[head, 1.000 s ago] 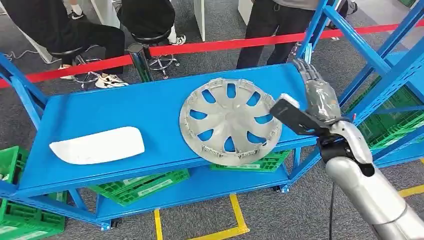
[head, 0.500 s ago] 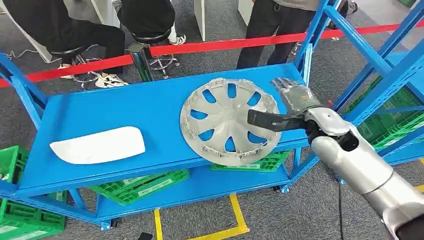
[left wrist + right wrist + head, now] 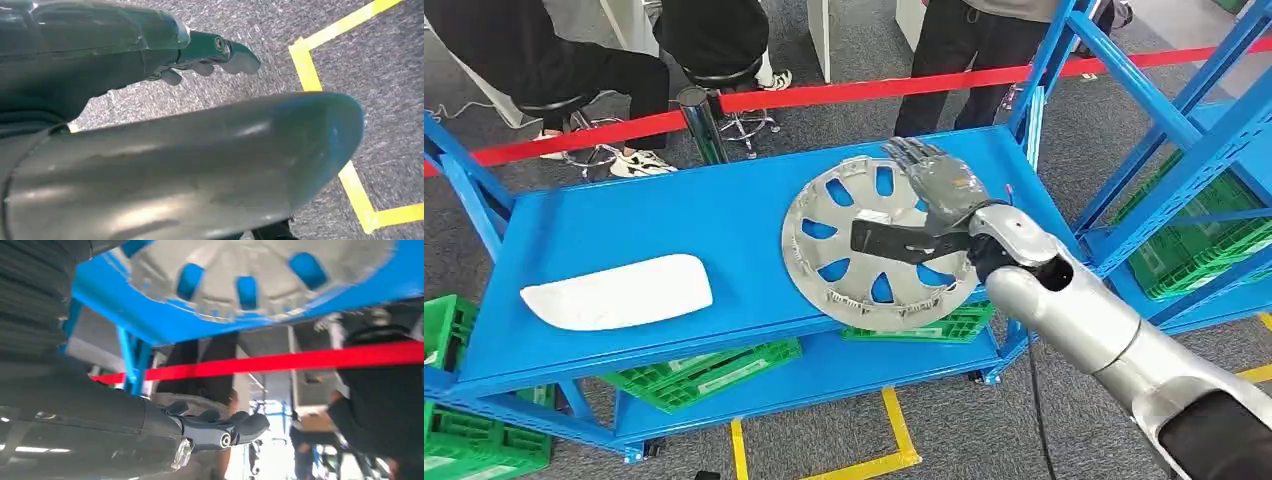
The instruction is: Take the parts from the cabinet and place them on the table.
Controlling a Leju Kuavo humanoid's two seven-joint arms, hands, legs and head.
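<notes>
Lying flat on the blue metal shelf (image 3: 654, 215), toward its right end, the round silver-grey plastic wheel cover (image 3: 879, 245) is seen with its near rim overhanging the shelf's front edge. Its clip-studded inner side appears to be turned up, with the blue shelf showing through the spoke openings. Being circular, it has no long axis; its disc is set level with the shelf. The right hand (image 3: 939, 185) is held above the cover's right half, fingers spread and extended toward the shelf's back edge, grasping nothing; whether the palm touches the cover cannot be told. In the left wrist view the left hand (image 3: 215, 52) is seen over grey carpet with nothing in it, though how far its fingers are curled cannot be told.

The cover is judged to be light, thin and somewhat flexible, with a smooth, slippery face and clips that could snap if squeezed. A hold is best taken at the overhanging rim, or through a spoke opening. Near the shelf's front left corner, well apart from the cover, an elongated white moulded panel (image 3: 616, 291) is lying with its long axis along the shelf's length.
</notes>
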